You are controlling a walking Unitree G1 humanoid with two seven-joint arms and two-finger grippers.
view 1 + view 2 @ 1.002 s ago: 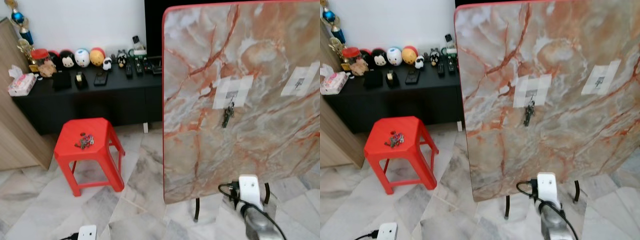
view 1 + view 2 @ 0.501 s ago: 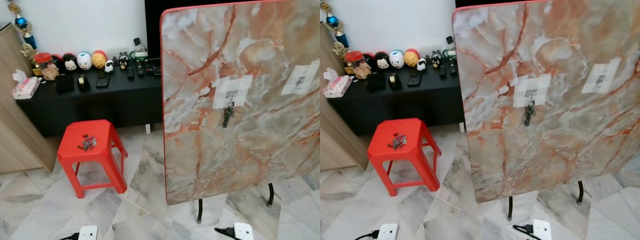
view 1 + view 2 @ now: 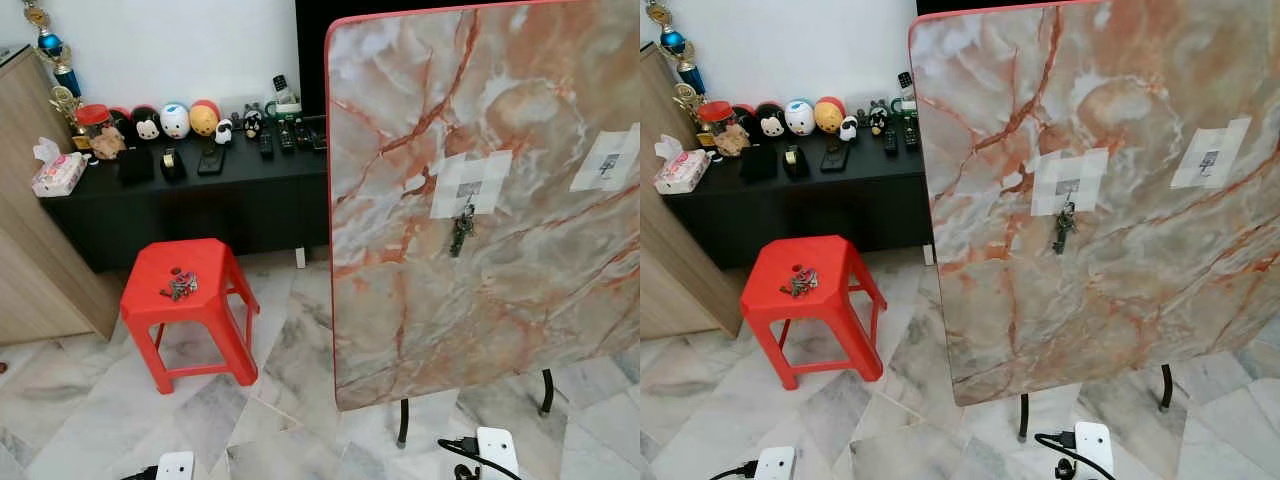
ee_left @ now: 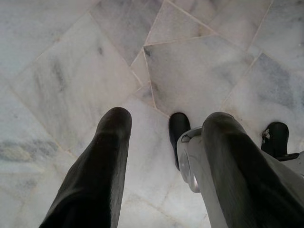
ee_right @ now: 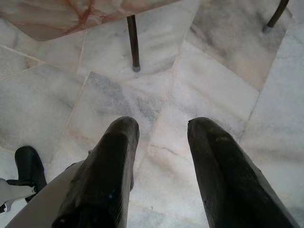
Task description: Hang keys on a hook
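A bunch of keys [image 3: 461,232] hangs on a hook [image 3: 468,196] taped to an upright marble tabletop [image 3: 400,150] — the hanging looks done. Since a second ago the right gripper [image 5: 159,166] has dropped low; both it and the left gripper [image 4: 166,161] hang empty, fingers spread, over the floor [image 5: 223,71].

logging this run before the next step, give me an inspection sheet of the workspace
surface: upright marble-pattern board with red edge on thin black legs, two taped hooks.
job's things: dark key bunch hangs on the taped hook; second taped hook bare; loose keys on red plastic stool.
clutter: round figurines, remotes on black cabinet; tissue pack.
end effectors: left end effector and right end effector open, pointing at the floor.
cables: black cable at the right arm.
surroundings: marble tile floor, white wall.
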